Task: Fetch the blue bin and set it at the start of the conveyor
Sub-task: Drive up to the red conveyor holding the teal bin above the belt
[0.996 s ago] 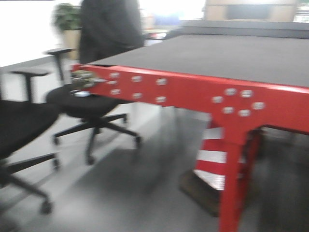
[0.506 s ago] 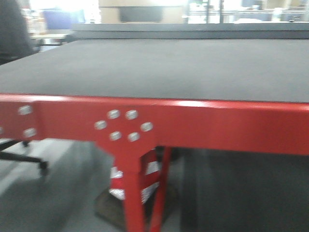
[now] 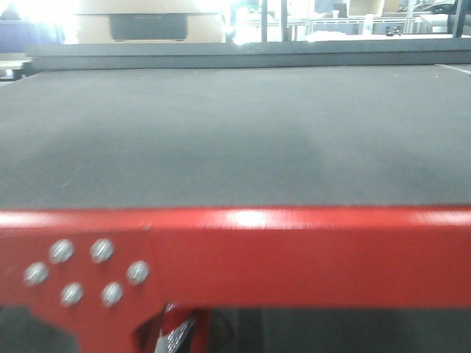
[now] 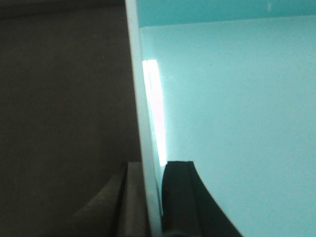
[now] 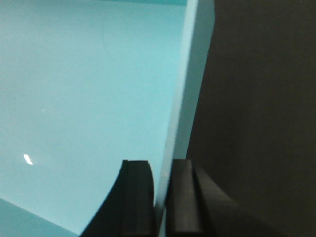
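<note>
Now robot's swung round, belt point(image 3: 235, 132) square at 12 o'clock; L & R jaws each pinch blue bin point(image 4: 222, 123) wall, so set-down prob next.

L end effector point(image 4: 154, 173), R end effector point(image 5: 161, 168) — jaws tight on blue bin point(image 4: 237, 123) rim

The pale aqua plastic bin point(image 4: 227, 123) runs off the top and right edges of the left wrist view. The dark box shape point(image 3: 147, 27) at the front view's upper left is a dark panel on a tan cardboard box.
</note>
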{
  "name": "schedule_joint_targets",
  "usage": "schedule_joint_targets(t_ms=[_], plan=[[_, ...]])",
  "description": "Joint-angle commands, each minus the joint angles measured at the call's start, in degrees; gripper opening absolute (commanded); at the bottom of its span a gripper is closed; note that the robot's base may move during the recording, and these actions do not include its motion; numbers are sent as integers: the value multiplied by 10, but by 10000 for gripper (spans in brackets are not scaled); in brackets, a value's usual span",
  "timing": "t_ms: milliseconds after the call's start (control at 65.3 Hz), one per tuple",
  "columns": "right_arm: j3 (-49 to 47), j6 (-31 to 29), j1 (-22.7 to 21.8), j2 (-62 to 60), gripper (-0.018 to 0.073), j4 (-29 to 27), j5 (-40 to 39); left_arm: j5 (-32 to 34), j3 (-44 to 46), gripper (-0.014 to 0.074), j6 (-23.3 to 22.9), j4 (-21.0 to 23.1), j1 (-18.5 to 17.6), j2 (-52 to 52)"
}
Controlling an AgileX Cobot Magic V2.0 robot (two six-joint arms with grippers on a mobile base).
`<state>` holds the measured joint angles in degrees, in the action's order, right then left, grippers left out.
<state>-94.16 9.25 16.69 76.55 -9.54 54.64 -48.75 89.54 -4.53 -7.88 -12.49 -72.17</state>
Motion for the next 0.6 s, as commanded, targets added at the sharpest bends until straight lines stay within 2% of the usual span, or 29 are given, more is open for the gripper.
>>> schedule_joint_targets(t_ms=[0,169,582], plan=[[-4,-11,-15,-11,-152,81,2,34,3,-111,9,-95,12,9],[-4,-11,-15,-11,-152,81,1,76,3,-111,9,-95,12,9],[-4,-11,-15,-11,-152,81,1,131,3,-111,9,-95,12,9]])
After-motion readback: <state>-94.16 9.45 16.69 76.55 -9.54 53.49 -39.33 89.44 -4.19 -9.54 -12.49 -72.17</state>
